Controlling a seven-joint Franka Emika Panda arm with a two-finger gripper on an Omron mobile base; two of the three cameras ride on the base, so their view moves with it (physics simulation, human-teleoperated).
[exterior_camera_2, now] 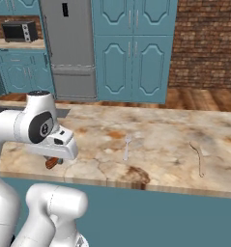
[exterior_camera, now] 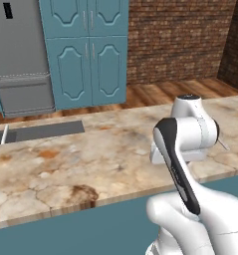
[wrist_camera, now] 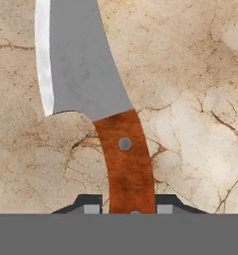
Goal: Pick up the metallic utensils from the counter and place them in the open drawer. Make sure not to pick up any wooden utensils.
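**Closely: claw set around the knife handle on the tabletop**

Seen through the hand view, a knife (wrist_camera: 85, 99) is laid flat on the marbled beige tabletop (wrist_camera: 190, 74). Its grey blade, edged by a bright strip along one side, is spread toward the top of that view, and its reddish-brown handle, marked by a small grey rivet, is run down to the bottom edge. The claw (wrist_camera: 129, 206) is placed astride the end of that handle: one dark fingertip (wrist_camera: 88, 204) is seen just beside the handle on one side, and the other on the opposite side. The jaws are drawn narrow about the handle, yet whether the pads are pressed against it cannot be told from the pictures.

From the right base view, the hand is lowered close to the tabletop (exterior_camera_2: 160, 135) near its front edge, and a small piece of the reddish-brown handle (exterior_camera_2: 51, 162) is glimpsed beneath it. Farther along the slab, well apart from the hand, a thin silver utensil (exterior_camera_2: 126, 147) is laid on the stone, and a slender brown utensil (exterior_camera_2: 198, 157) is laid beyond it.

From the left base view, the arm is bent over the tabletop (exterior_camera: 65, 159), and the claw itself is hidden behind the white wrist.
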